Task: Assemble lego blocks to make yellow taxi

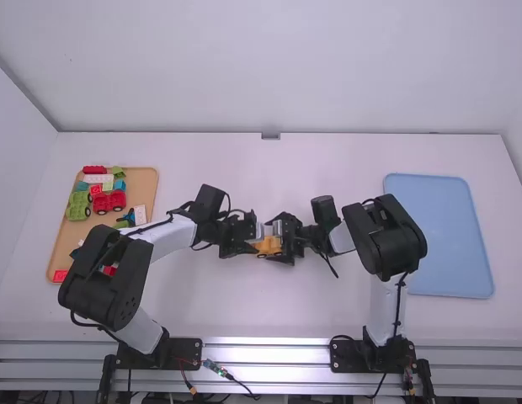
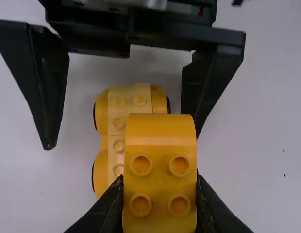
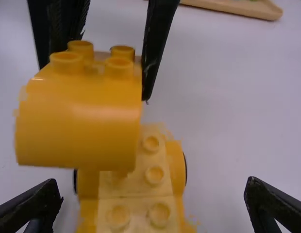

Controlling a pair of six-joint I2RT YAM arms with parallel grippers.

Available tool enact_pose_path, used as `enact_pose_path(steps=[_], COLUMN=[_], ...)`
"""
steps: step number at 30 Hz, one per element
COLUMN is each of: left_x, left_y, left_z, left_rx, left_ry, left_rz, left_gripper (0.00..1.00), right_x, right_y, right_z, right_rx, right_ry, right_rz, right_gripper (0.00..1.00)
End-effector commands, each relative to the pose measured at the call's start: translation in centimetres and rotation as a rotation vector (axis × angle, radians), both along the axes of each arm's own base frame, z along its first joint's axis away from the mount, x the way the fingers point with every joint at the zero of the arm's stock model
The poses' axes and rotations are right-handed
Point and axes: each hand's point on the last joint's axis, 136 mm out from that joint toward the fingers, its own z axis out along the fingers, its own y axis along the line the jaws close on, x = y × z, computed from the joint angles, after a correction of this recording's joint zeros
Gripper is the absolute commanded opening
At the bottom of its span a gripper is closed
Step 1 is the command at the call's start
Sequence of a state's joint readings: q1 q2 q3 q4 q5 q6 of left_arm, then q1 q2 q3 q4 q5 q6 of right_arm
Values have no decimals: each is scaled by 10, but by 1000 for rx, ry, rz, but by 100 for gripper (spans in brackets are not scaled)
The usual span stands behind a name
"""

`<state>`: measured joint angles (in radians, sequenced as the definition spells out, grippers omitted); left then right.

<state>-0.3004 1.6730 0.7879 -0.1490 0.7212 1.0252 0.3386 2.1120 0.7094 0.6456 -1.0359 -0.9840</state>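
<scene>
Evidently poised to top the wheeled base (image 2: 117,124) with a curved brick (image 2: 160,170)

Stocked with spare blocks (image 1: 93,169) in the wooden tray (image 1: 141,190), well to the left of the wheeled base, presumably to leave working room around it. Clamped shut on the curved brick with the left gripper (image 2: 159,204), over the wheeled base; pinched at the sides, studs up, likely to leave the underside free for seating. Can't tell whether touching the wheeled base or just above it. Set toward one side of it in the right wrist view, so probably in need of centring before any push down. Spread wide with the right gripper (image 3: 153,191), fingers on either side of the wheeled base, gripping nothing; perhaps placed there to steady it on the table (image 1: 345,311) under pressure. Provided with a blue tray (image 1: 438,236) well to the right of the wheeled base, possibly for the finished build.
</scene>
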Motion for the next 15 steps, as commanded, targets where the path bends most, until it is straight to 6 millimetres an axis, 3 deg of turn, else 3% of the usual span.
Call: enact_pose_path(steps=[1, 10, 15], left_x=[2, 8, 17], left_y=[-4, -3, -5], left_z=[10, 10, 9], left_rx=[-27, -16, 0], left_ry=[10, 18, 6], left_rz=[25, 68, 120], left_gripper=[2, 2, 2], right_x=[-6, -2, -5], right_y=[-1, -10, -7], right_z=[-15, -11, -12], right_rx=[11, 91, 88], right_ry=[103, 133, 132], right_rz=[-19, -15, -4], right_gripper=[99, 100, 88])
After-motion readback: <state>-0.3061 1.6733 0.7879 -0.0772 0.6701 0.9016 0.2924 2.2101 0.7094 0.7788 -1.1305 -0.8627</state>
